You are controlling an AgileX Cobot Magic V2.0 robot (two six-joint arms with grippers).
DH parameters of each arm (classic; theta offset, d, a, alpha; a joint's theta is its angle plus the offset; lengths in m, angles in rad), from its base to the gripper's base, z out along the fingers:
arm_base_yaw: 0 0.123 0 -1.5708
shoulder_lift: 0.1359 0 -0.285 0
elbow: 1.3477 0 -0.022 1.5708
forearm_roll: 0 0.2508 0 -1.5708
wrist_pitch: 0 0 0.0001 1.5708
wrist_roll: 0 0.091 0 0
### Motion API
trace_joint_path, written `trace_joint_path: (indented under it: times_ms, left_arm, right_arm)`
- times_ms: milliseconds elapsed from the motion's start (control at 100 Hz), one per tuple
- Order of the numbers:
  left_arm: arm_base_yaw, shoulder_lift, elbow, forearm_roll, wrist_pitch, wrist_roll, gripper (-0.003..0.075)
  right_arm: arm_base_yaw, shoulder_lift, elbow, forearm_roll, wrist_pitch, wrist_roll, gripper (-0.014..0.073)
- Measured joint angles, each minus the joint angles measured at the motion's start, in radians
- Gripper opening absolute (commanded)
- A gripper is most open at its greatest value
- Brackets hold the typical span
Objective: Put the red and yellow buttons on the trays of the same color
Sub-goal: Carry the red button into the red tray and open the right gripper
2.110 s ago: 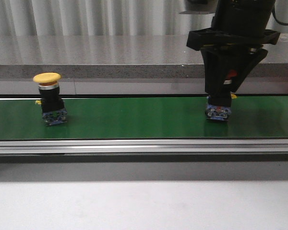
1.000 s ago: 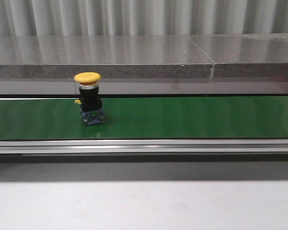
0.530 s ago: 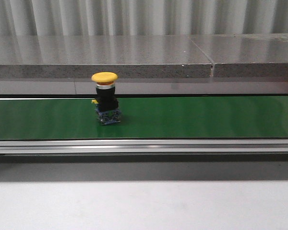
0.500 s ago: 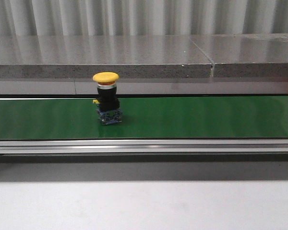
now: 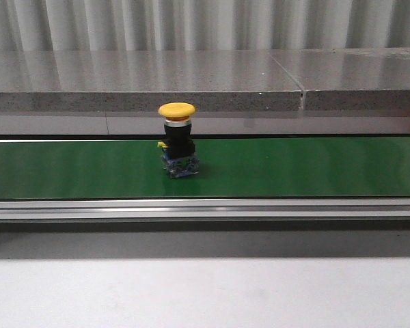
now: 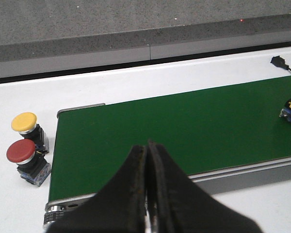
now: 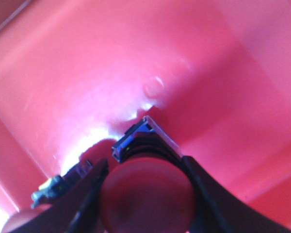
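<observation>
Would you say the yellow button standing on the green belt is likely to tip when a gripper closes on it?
The yellow button looks top-heavy: a wide cap over a narrow black body and a small blue base, so a high sideways push may tip it. It seems rigid, and the smooth domed cap may slip.

One button [image 5: 178, 139] upright on conveyor belt [image 5: 294, 167], left of centre; two buttons [image 6: 26, 148] on table [image 6: 9, 204] beside belt end.

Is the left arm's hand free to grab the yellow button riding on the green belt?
Probably yes. The left hand is shut but empty, above the belt's end. Nothing sits between it and the yellow button.
</observation>
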Motion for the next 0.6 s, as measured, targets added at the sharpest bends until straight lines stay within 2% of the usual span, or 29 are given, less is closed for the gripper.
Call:
trace_joint_path:
  times_ms: [120, 170, 310, 380, 600]
  left_arm:
    - [0.000, 0.000, 0.000, 0.000, 0.000, 0.000, -0.0020]
    - [0.000, 0.000, 0.000, 0.000, 0.000, 0.000, -0.0020]
    - [0.000, 0.000, 0.000, 0.000, 0.000, 0.000, -0.0020]
    - [0.000, 0.000, 0.000, 0.000, 0.000, 0.000, -0.0020]
    - [0.000, 0.000, 0.000, 0.000, 0.000, 0.000, -0.0020]
  right_arm:
    - [0.000, 0.007, 0.000, 0.004, -0.006, 0.000, 0.0211]
    - [0.000, 0.011, 0.000, 0.008, -0.006, 0.000, 0.0240]
    - [0.000, 0.027, 0.000, 0.021, -0.002, 0.000, 0.0473]
    - [0.000, 0.028, 0.000, 0.025, -0.004, 0.000, 0.0545]
    - [0.000, 0.026, -0.002, 0.028, -0.011, 0.000, 0.0540]
